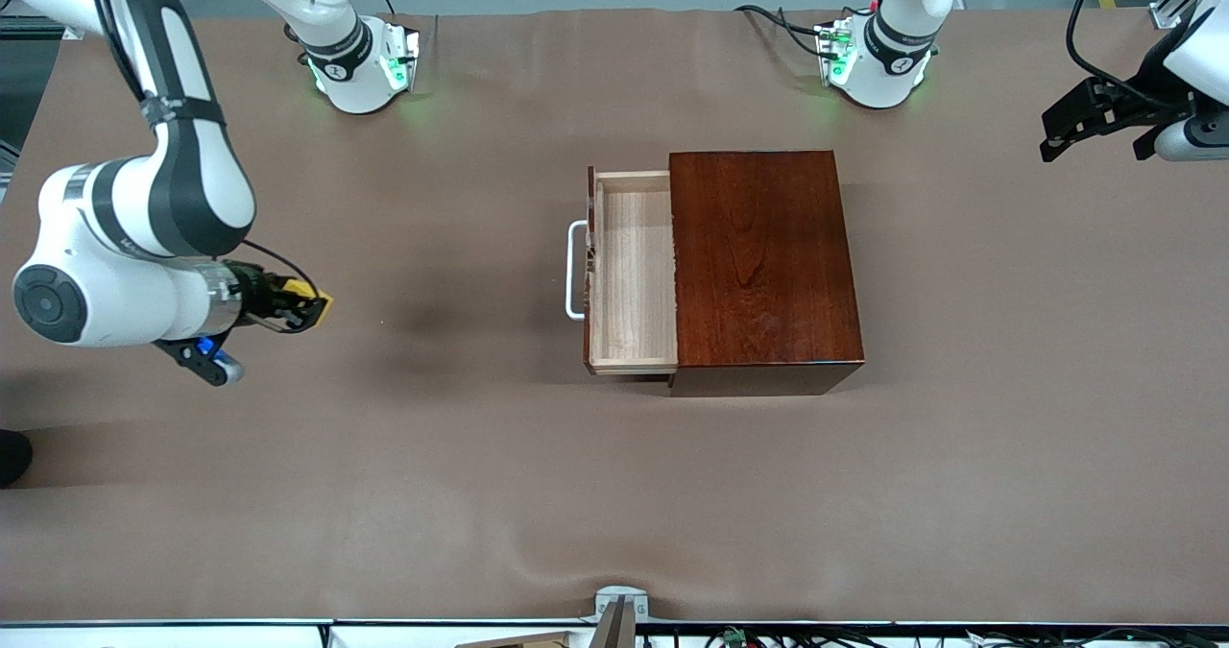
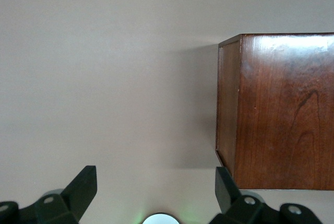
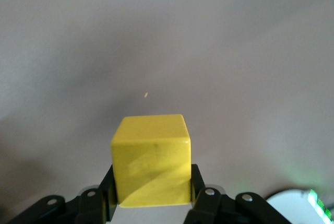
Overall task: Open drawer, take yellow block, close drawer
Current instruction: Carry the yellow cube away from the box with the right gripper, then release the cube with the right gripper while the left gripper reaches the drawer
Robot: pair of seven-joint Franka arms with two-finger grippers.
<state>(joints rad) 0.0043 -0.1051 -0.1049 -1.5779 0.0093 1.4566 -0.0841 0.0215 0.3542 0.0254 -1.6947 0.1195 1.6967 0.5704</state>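
The drawer [image 1: 629,274] stands pulled out of the dark reddish-brown box [image 1: 763,264], toward the right arm's end; its light-wood tray shows nothing inside, and its white loop handle [image 1: 574,270] faces that end. My right gripper [image 1: 317,307] is up over the bare table toward the right arm's end, shut on the yellow block [image 3: 151,160], which also shows in the front view [image 1: 322,304]. My left gripper [image 1: 1090,130] is open and holds nothing, up at the left arm's end of the table. The box also shows in the left wrist view [image 2: 276,112].
Brown cloth [image 1: 480,456] covers the whole table. The two arm bases [image 1: 365,62] [image 1: 879,58] stand along the edge farthest from the front camera. A metal bracket [image 1: 619,610] sits at the edge nearest the front camera.
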